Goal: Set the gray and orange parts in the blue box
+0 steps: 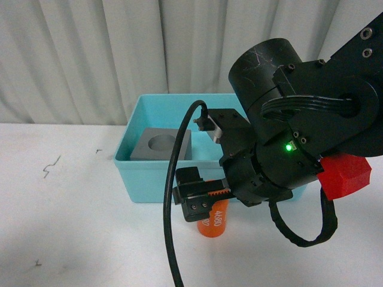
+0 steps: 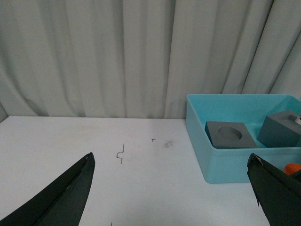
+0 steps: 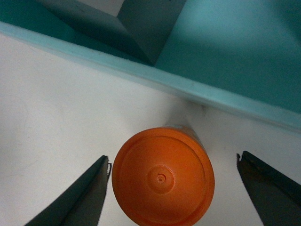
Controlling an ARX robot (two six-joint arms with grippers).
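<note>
The blue box [image 1: 139,179] stands on the white table, and in it lies a gray cube with a round recess [image 1: 160,144]. The left wrist view shows the box [image 2: 225,165] holding that cube [image 2: 229,134] and a second gray cube [image 2: 281,129]. Just outside the box's front wall, the orange cylinder [image 1: 214,222] stands on the table. My right gripper [image 3: 174,160] hovers over it, open, with the cylinder's top [image 3: 162,179] between its fingers and close to one of them. My left gripper [image 2: 170,157] is open over bare table, to the side of the box.
A red part [image 1: 344,176] shows at the right, fixed to the right arm. The arm's black cable [image 1: 170,203] loops down in front of the box. Small pen marks [image 2: 120,155] dot the table, and a pale curtain hangs behind it.
</note>
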